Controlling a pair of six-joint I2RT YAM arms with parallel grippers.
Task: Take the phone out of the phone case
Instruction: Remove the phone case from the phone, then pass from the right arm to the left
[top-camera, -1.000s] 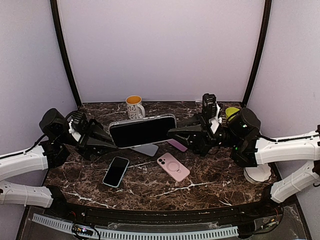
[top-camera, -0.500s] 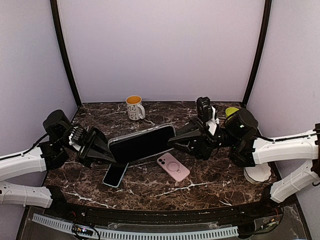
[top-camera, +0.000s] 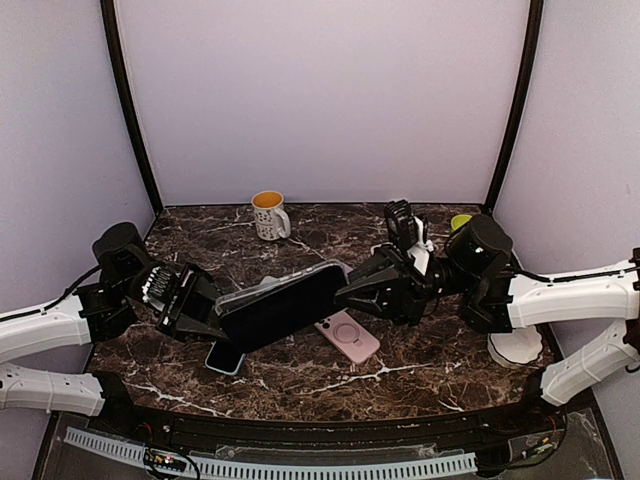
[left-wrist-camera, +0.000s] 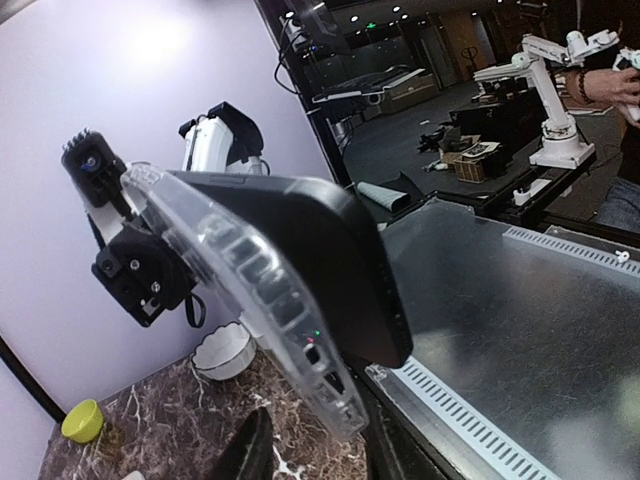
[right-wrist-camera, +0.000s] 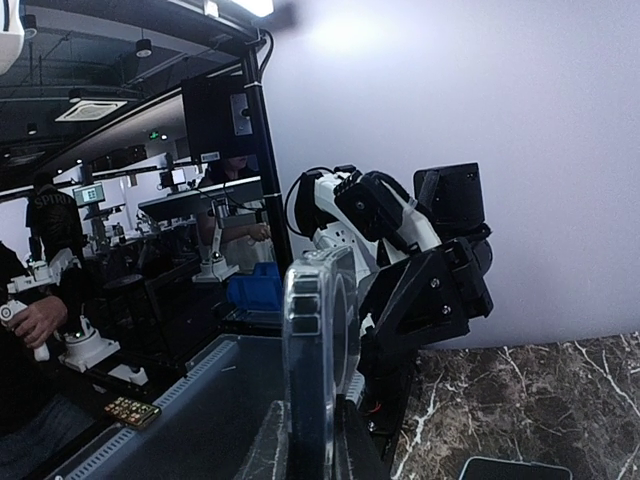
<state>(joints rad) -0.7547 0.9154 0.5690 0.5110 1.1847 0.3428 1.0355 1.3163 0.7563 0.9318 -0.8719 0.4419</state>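
The table (top-camera: 300, 385) is a dark marble-patterned surface with purple walls on three sides. The left arm (top-camera: 40, 335) and the right arm (top-camera: 570, 295) reach in from opposite sides and meet over the middle of the table.

The phone (top-camera: 280, 308) is held in the air between the two arms, above the table. Its dark face is toward the top camera. Its left end hangs lower than its right end.

The phone case (left-wrist-camera: 235, 265) is clear and is on the phone. Its rim shows along the far long edge in the top view. Whether the phone is fully seated in it cannot be determined.

The right gripper (top-camera: 348, 290) is clamped on the right end of the phone case. The right wrist view shows the clear edge standing upright between its two fingers.

The left gripper (top-camera: 215, 322) is at the lower left end of the phone. The left wrist view shows one finger (left-wrist-camera: 250, 455) just beside the case. Whether the jaws press on the case cannot be determined.

A pink case (top-camera: 355, 338) lies flat on the table, just below the right gripper. A second phone (top-camera: 222, 357) lies partly hidden under the left end of the held phone.

A white bowl (top-camera: 515, 350) sits by the right arm. A white mug (top-camera: 268, 214) stands near the back wall. A yellow-green cup (top-camera: 461, 222) shows behind the right arm.
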